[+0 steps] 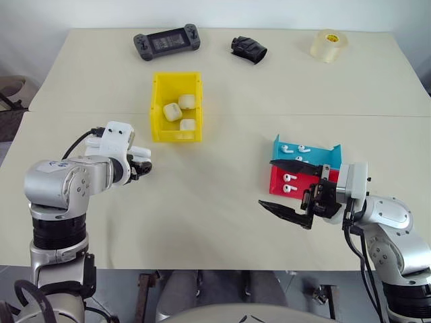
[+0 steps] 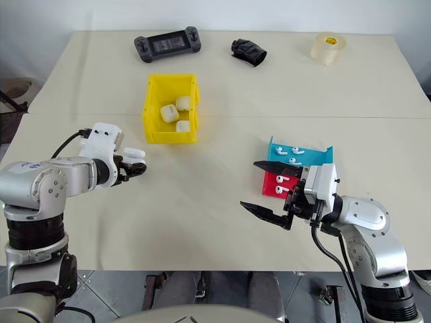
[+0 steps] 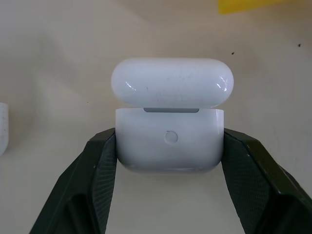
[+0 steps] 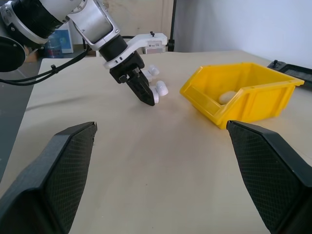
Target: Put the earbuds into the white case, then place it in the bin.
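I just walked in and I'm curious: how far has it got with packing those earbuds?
Done: three white cases already lie in the yellow bin. In hand: the left gripper grips another case, lid flipped open. Left: earbuds still sit in the red tray and teal tray; the right gripper is open, holding nothing.

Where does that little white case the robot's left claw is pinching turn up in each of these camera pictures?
Left eye view: white case, left of middle, in the left gripper.
Right eye view: left of middle, just below and left of the yellow bin.
Left wrist view: dead center, lid ajar, squeezed between both black fingers.
Right wrist view: upper middle, left of the bin.
Shared landmark: the yellow bin.
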You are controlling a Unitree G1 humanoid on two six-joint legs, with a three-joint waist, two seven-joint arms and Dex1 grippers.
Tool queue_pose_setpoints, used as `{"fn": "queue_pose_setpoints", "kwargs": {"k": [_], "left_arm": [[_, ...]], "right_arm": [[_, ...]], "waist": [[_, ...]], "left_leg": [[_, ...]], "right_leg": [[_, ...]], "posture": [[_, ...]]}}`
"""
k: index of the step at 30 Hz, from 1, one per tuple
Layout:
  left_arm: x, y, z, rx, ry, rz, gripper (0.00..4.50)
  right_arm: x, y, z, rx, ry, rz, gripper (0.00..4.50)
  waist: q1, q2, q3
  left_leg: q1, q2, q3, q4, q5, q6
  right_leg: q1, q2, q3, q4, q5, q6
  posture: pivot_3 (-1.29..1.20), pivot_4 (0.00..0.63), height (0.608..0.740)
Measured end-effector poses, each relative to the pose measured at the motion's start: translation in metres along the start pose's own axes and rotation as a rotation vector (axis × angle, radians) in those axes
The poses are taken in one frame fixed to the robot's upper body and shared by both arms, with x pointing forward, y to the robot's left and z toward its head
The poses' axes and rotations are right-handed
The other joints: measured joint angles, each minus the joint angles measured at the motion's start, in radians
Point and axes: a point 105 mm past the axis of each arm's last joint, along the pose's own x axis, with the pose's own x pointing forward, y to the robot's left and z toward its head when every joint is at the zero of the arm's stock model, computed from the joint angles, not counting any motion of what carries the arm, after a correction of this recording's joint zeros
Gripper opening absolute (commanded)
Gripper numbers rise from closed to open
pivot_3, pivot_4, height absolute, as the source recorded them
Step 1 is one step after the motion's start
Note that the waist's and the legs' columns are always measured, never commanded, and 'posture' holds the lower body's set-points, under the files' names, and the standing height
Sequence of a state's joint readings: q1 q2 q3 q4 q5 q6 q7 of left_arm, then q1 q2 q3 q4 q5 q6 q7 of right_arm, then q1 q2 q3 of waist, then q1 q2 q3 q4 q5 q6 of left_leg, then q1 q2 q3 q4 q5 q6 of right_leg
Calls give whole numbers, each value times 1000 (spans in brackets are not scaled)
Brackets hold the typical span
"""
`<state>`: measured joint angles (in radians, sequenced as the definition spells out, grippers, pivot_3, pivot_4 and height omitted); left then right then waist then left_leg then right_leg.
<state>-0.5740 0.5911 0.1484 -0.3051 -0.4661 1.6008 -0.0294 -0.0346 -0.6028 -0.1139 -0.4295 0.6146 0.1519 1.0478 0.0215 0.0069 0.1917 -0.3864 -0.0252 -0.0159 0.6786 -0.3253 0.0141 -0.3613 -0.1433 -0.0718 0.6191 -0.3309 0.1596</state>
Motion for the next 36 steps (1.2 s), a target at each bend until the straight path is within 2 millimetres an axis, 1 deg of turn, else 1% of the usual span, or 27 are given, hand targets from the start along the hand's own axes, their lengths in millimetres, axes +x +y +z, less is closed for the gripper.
{"fn": "queue_pose_setpoints", "kwargs": {"k": [4,6,10,11,13,15,16,18,20,21,23,25,28,30,33,35,36], "left_arm": [[-4,5,-3,22,-12,-32,2791],[-6,7,-8,59,-59,-89,2791],[-16,-2,-18,166,-182,-270,2791],[-23,-7,-23,199,-228,-352,2791],[-37,-25,-32,259,-318,-558,2791],[-49,-42,-34,303,-406,-722,2791],[-55,-48,-33,327,-440,-780,2791],[-61,-55,-31,371,-498,-842,2791],[-65,-70,-22,371,-616,-915,2791],[-69,-85,-15,346,-709,-990,2791],[-72,-112,-9,335,-801,-1116,2791],[-77,-131,-3,354,-879,-1205,2791],[-80,-152,6,378,-983,-1310,2791],[-77,-163,4,409,-1011,-1358,2791],[-78,-184,4,523,-1082,-1435,2791],[-86,-199,6,587,-1155,-1522,2791],[-91,-204,7,606,-1188,-1553,2791]], "right_arm": [[0,0,0,-3,-1,-3,4500],[0,0,-1,-5,2,-6,4500],[-1,0,0,-12,3,-8,4500],[-2,-1,0,-15,7,-9,4500],[-9,-3,0,-24,35,-20,4500],[-13,-6,2,-44,51,-27,4500],[-15,-7,4,-50,55,-28,4500],[-18,-9,5,-57,63,-38,4500],[-26,-10,4,-55,89,-56,4500],[-33,-11,4,-55,111,-68,4500],[-46,-12,8,-65,154,-97,4500],[-60,-13,14,-87,190,-133,4500],[-83,-13,17,-89,256,-204,4500],[-97,-11,19,-92,297,-238,4500],[-125,-6,21,-88,392,-294,4500],[-149,-4,26,-86,457,-359,4500],[-157,-3,28,-88,479,-380,4500]], "waist": [[-4,0,0],[-7,0,0],[-6,0,0],[-6,0,0],[-4,0,0],[6,0,0],[8,0,0],[8,1,0],[9,3,0],[12,3,0],[14,3,0],[10,3,0],[10,3,0],[8,3,0],[9,3,0],[13,3,0],[12,3,0]], "left_leg": [[0,0,1,-1,0,0],[0,1,1,-1,0,0],[-1,1,2,-1,0,0],[-1,2,2,-2,0,-1],[-1,1,2,-3,0,-1],[-1,1,1,-2,0,-1],[-1,1,0,-1,0,-1],[-1,1,0,-1,0,-1],[-1,-1,0,-2,0,0],[-1,-2,0,-1,0,1],[-1,-2,0,0,-1,3],[-1,-2,1,0,-1,3],[-1,-6,2,0,0,4],[-1,-6,2,0,0,4],[-1,-7,3,0,0,5],[-1,-8,3,1,0,6],[-1,-7,3,1,0,6]], "right_leg": [[-1,0,1,0,0,0],[-2,0,1,0,0,0],[-1,0,1,-2,0,-1],[-1,0,1,-3,0,-1],[0,-1,0,-8,-1,-1],[2,-2,-2,-11,-1,-1],[3,-2,-3,-12,-1,-1],[3,-2,-3,-12,-1,-1],[3,-4,-3,-9,0,-1],[3,-4,-3,-8,0,0],[4,-4,-3,-7,0,1],[4,-4,-4,-7,1,1],[4,-3,-5,-7,1,1],[5,-3,-4,-7,1,1],[6,-3,-4,-9,1,1],[6,-4,-4,-9,1,2],[6,-4,-4,-11,1,2]], "posture": [[0,150,740],[0,150,740],[0,150,740],[0,150,740],[0,150,740],[0,150,740],[0,150,740],[0,150,740],[0,150,740],[0,150,740],[0,150,740],[0,150,740],[0,150,740],[0,150,740],[0,150,740],[0,150,740],[0,150,740]]}}
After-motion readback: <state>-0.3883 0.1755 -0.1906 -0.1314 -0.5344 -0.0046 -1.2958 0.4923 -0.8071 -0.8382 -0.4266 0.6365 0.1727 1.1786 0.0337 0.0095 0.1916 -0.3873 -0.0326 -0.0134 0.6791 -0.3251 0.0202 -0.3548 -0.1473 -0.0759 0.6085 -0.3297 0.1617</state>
